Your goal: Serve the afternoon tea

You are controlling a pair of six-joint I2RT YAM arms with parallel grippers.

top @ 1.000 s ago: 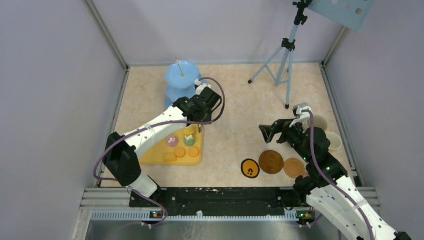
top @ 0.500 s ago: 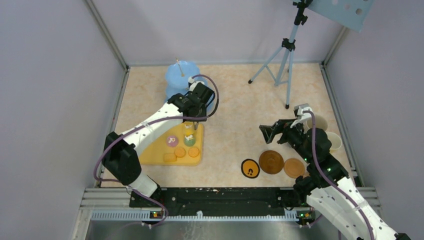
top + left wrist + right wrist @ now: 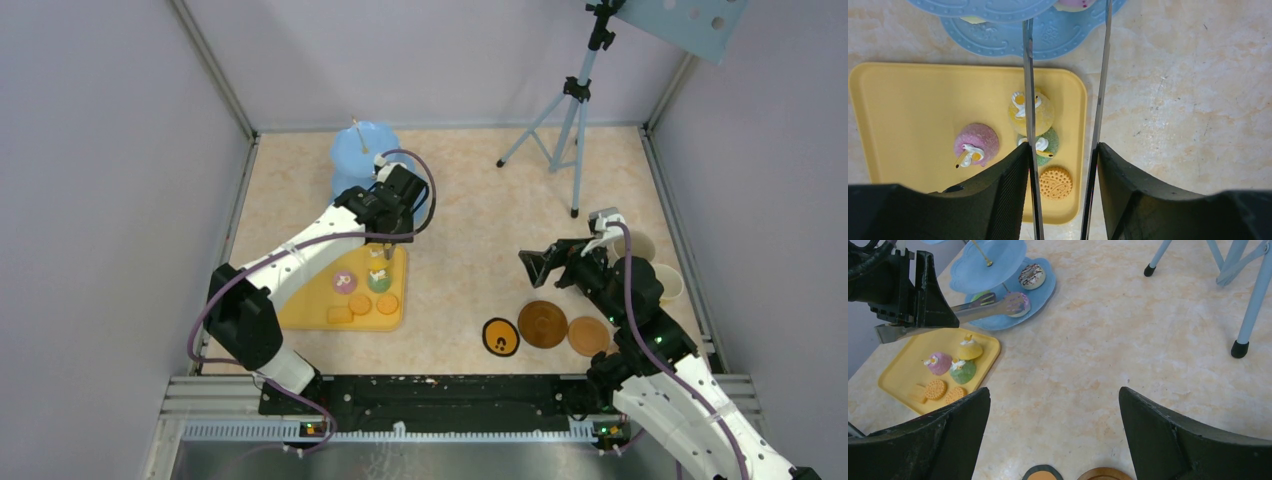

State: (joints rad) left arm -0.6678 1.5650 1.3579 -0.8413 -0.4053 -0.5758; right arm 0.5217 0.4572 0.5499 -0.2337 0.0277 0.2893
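Observation:
My left gripper (image 3: 1063,150) holds the long metal tongs (image 3: 1028,75) and hovers over the flat yellow tray (image 3: 908,100), beside the light-blue stand (image 3: 362,152). In the right wrist view the tong tips reach a purple pastry (image 3: 1017,304) on the stand's lowest tier, next to a chocolate-striped one (image 3: 1031,276). On the tray lie a yellow pastry (image 3: 1031,111), a green one (image 3: 1045,142), a purple one (image 3: 976,143) and an orange biscuit (image 3: 1055,183). My right gripper (image 3: 1053,392) is open and empty above the coasters (image 3: 543,324).
Two cream mugs (image 3: 640,245) stand at the right wall behind my right arm. A second coaster (image 3: 588,336) and a black-rimmed orange disc (image 3: 500,337) lie near the front. A tripod (image 3: 570,110) stands at the back right. Grey walls enclose the table.
My left gripper with the tongs has moved left and back toward the stand, then held still. The right arm has not moved.

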